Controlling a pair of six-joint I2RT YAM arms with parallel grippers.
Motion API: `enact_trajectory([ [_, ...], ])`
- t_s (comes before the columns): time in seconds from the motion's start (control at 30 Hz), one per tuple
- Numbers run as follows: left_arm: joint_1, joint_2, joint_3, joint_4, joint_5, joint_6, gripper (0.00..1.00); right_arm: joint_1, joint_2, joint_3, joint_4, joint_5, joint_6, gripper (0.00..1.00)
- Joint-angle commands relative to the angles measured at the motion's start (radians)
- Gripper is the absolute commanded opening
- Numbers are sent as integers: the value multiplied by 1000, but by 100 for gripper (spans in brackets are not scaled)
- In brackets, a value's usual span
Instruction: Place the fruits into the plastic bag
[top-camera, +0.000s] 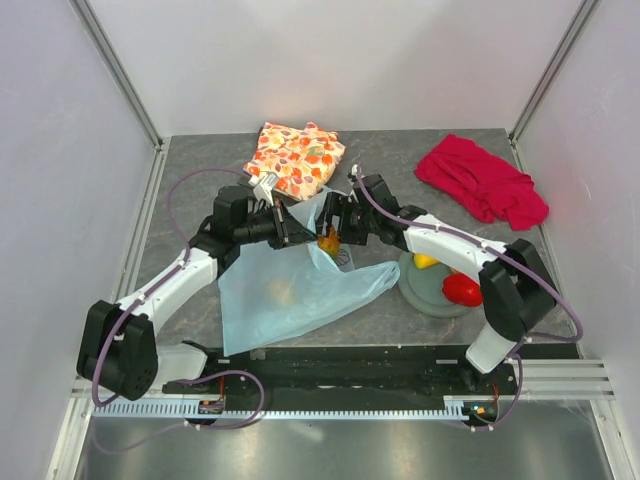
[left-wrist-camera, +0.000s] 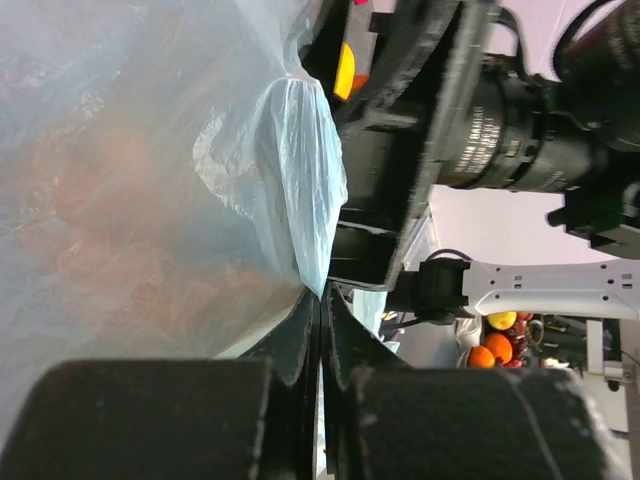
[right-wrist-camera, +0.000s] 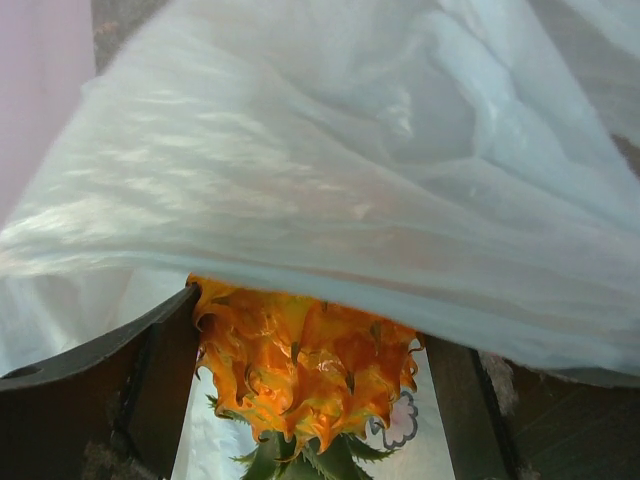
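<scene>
The light-blue plastic bag (top-camera: 300, 290) lies on the table between the arms, and its upper edge is lifted. My left gripper (top-camera: 290, 226) is shut on that edge, with the thin film (left-wrist-camera: 290, 180) pinched between its jaws (left-wrist-camera: 325, 305). My right gripper (top-camera: 335, 236) is shut on the small orange pineapple (top-camera: 328, 240) at the bag's mouth. In the right wrist view the pineapple (right-wrist-camera: 310, 365) sits between both fingers (right-wrist-camera: 160, 380), leaves toward the camera, with bag film (right-wrist-camera: 350, 180) draped over it. An orange fruit (top-camera: 283, 292) shows through the bag. A yellow piece (top-camera: 425, 261) and a red piece (top-camera: 462, 289) lie on the plate.
The grey-green round plate (top-camera: 425, 293) sits right of the bag, under my right forearm. An orange floral cloth (top-camera: 297, 157) lies at the back centre, and a red cloth (top-camera: 482, 182) at the back right. White walls enclose the table on three sides.
</scene>
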Motion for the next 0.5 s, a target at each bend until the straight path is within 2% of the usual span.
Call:
enact_trajectory([
  [0.0, -6, -23, -31, 207, 12, -103, 2, 41, 78, 12, 59, -104, 32, 0],
  [0.23, -8, -45, -60, 215, -24, -111, 2, 47, 156, 15, 58, -125, 43, 0],
  [0.33, -6, -59, -79, 198, -52, -103, 1, 49, 176, 23, 58, -150, 44, 7],
  [0.37, -8, -62, -88, 196, -58, -103, 2, 50, 176, 24, 58, -151, 43, 16],
  [0.43, -6, -68, -97, 190, -64, -97, 2, 50, 172, 23, 55, -150, 38, 27],
  [0.47, -8, -71, -99, 178, -70, -94, 2, 49, 170, 24, 49, -147, 35, 39],
])
